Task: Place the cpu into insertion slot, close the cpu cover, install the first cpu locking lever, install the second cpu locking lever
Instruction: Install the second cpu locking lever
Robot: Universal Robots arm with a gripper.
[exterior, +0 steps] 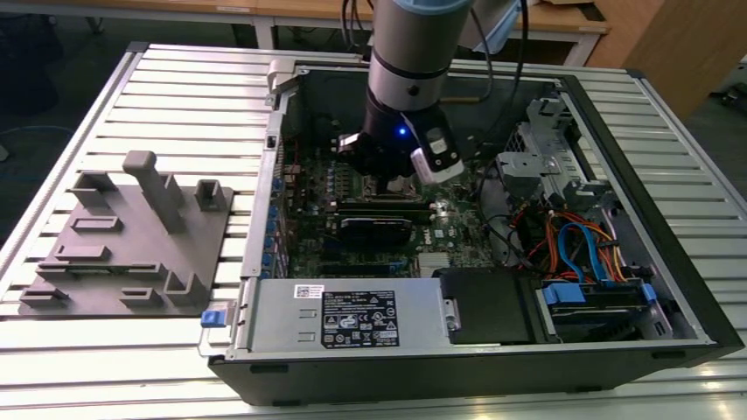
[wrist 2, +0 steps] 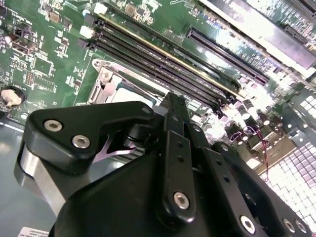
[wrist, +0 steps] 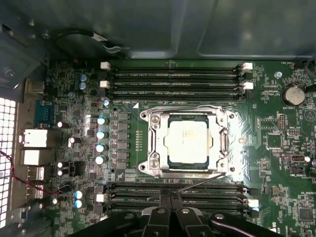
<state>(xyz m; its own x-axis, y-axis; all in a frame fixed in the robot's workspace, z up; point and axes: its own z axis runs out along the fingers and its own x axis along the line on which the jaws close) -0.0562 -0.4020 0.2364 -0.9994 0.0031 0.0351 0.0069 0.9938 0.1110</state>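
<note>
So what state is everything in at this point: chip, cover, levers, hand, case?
cpu: seated face up in the insertion slot.
cpu cover: down, its window framing the chip.
locking lever: thin rod slanting away from the socket edge, apparently not latched.
hand: fingers together, holding nothing, tip beside that lever.
computer case: lying flat, side open.

We see the arm hanging almost straight down from the far side, wrist low. In both wrist views the gripper has its black fingers pressed together, seemingly with no gap and nothing between them, tips pointing downward.
</note>
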